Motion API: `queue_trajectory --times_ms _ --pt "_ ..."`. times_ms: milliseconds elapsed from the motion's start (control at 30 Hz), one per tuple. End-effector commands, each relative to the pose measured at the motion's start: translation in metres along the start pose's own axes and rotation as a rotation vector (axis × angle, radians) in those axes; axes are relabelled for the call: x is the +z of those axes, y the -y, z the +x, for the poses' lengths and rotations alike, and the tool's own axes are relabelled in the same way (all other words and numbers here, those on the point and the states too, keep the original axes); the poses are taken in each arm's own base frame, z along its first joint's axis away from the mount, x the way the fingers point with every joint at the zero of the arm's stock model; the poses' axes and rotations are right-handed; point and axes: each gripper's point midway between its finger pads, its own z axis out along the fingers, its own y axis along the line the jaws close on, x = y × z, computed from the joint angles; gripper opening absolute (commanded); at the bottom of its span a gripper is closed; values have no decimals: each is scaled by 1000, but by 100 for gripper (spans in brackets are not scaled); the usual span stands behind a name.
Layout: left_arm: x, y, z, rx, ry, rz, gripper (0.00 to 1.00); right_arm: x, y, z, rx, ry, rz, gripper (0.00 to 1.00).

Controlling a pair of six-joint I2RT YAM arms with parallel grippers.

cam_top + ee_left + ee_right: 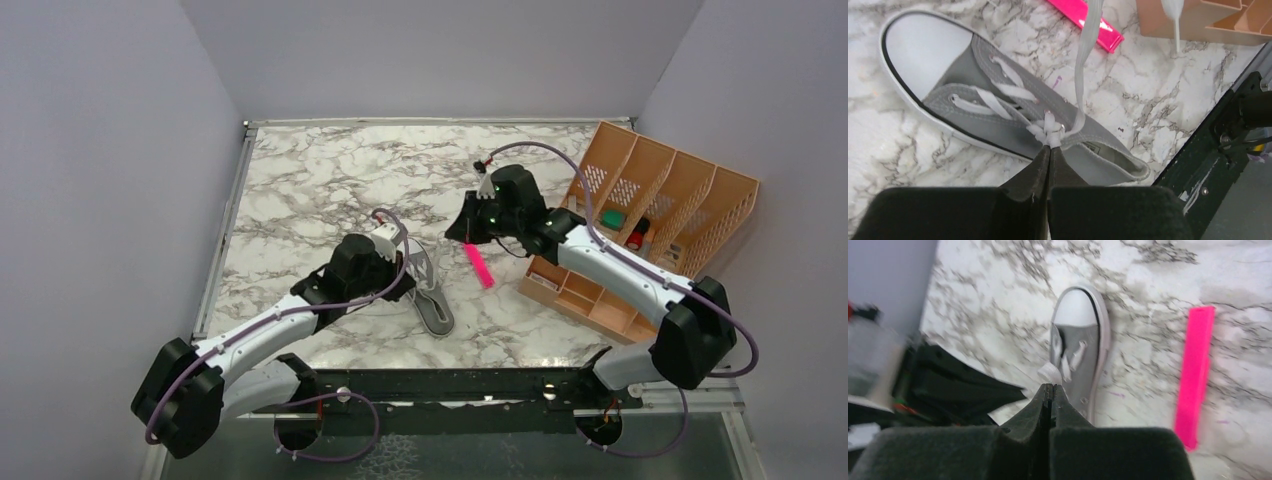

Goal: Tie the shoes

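Note:
The grey sneaker (437, 312) lies on the marble table, toe away from the arms; its front is partly hidden under my left gripper (408, 270). In the left wrist view the sneaker (998, 125) lies flat, and my left gripper (1050, 147) is shut on the bunched white laces (1048, 129) at the top eyelets. One lace strand (1080, 75) runs in a slack curve from there up out of frame. My right gripper (463, 232) is raised beside the shoe; in its own view it (1048, 387) is shut, with a white lace (1050, 373) at its tips above the sneaker (1088, 350).
A pink bar (480, 266) lies right of the shoe; it also shows in the left wrist view (1088, 20) and the right wrist view (1195, 375). An orange-tan desk organizer (650, 215) stands at the right. The black base rail (450, 385) runs along the near edge.

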Motion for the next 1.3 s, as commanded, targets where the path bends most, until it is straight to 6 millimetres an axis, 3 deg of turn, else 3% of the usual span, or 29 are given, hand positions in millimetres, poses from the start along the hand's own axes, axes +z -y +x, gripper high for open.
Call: queue_trajectory --times_ms 0,100,267,400,533,700,800,867,967,1100,1267 --pt "0 9 5 -125 78 48 0 28 -31 -44 337 90 -106 0" --pt "0 10 6 -132 110 61 0 58 -37 -50 416 58 -119 0" --pt "-1 13 5 -130 173 81 0 117 -47 -15 405 -51 -48 0" --pt "-2 16 10 -113 176 97 0 141 -62 16 337 -108 -9 0" --pt "-3 18 12 -107 181 105 0 151 -80 53 207 -175 -5 0" --pt "-6 20 8 -99 200 115 0 134 -86 102 133 -313 -65 2" --pt "-5 21 9 -102 200 119 0 120 -88 108 106 -362 -83 14" --pt "-5 20 10 -106 202 118 0 111 -90 103 80 -375 -79 33" --pt "-6 20 11 -113 205 121 0 99 -89 80 78 -342 -100 49" --pt "-7 18 11 -143 214 110 0 71 -80 46 57 -326 -128 58" --pt "-3 16 6 -174 209 85 0 18 -44 23 -22 -232 -152 68"
